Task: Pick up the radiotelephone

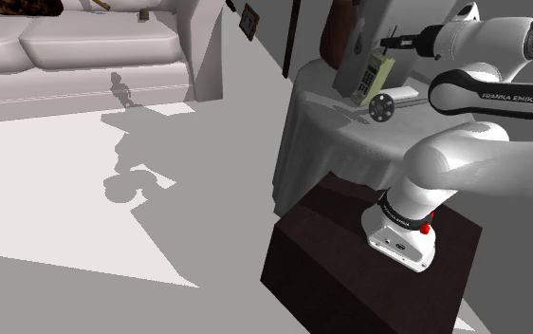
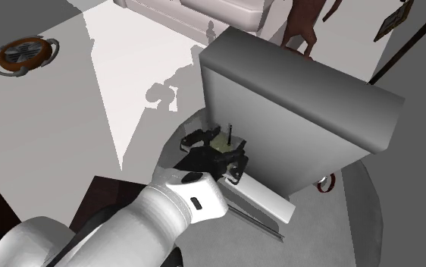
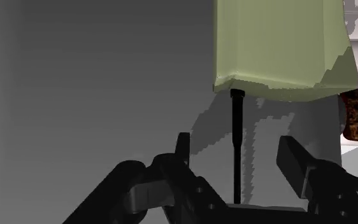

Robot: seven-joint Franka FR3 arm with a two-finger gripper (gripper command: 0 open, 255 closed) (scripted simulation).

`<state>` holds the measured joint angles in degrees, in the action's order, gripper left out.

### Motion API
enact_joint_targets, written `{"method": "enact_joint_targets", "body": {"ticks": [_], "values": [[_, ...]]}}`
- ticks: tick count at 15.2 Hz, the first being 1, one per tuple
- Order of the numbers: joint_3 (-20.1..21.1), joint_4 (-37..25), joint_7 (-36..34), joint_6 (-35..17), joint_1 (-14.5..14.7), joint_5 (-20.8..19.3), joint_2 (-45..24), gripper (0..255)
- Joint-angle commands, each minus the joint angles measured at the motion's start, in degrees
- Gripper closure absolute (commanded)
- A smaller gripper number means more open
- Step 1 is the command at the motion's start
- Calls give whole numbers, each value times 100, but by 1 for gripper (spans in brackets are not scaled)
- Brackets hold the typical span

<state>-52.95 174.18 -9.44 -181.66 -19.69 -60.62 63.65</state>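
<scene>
The radiotelephone (image 1: 376,74) is a pale olive handset with a keypad and a thin black antenna (image 3: 237,140). It stands tilted against a tall grey box (image 2: 302,114) on the round cloth-covered table (image 1: 321,133). My gripper (image 1: 395,43) hovers just above the handset's antenna end. In the wrist view the gripper (image 3: 237,151) is open. The antenna runs up between the two fingers and neither touches it. The olive body (image 3: 279,44) lies beyond the fingertips. The second exterior view shows the gripper (image 2: 217,149) over the handset (image 2: 217,139) at the box's foot.
A flat white slab (image 2: 261,199) and a small dark wheel-shaped object (image 1: 380,106) lie on the table beside the handset. A brown figure (image 1: 336,33) stands behind the box. A pale sofa (image 1: 84,47) sits across the floor. My dark stand (image 1: 350,275) touches the table.
</scene>
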Motion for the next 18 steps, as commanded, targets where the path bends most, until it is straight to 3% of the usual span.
{"method": "enact_joint_targets", "body": {"ticks": [1, 9, 18], "values": [[-27, 8, -31, -5, 6, -66, -5, 255], [-21, 12, -44, -55, -2, -70, -54, 255], [462, -392, -73, 1173, 469, 427, 845, 255]]}}
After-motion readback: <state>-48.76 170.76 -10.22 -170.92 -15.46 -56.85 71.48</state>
